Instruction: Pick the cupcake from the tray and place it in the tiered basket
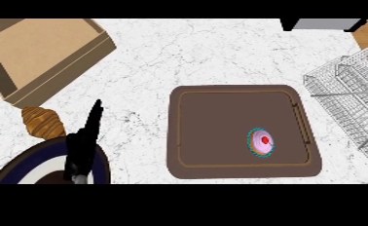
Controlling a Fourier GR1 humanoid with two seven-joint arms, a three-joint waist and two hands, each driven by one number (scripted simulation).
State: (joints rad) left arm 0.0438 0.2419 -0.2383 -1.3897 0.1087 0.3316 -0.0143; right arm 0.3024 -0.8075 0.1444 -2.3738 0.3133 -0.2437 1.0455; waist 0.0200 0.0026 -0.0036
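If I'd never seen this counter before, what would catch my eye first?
Probably the small cupcake with pink icing and a red dot, sitting alone near the right side of the brown tray at the middle of the marble counter. Next, the wire tiered basket at the right edge. At lower left, the robot's black left hand stands with fingers up over a dark-rimmed plate, next to a croissant.

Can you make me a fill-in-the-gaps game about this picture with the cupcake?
1. The cupcake sits on the brown ____.
2. The wire tiered basket stands to the ____ of the tray.
3. The croissant lies next to the dark blue ____.
4. The only hand showing, at the lower left, is the robot's ____ hand.

Missing words: tray; right; plate; left
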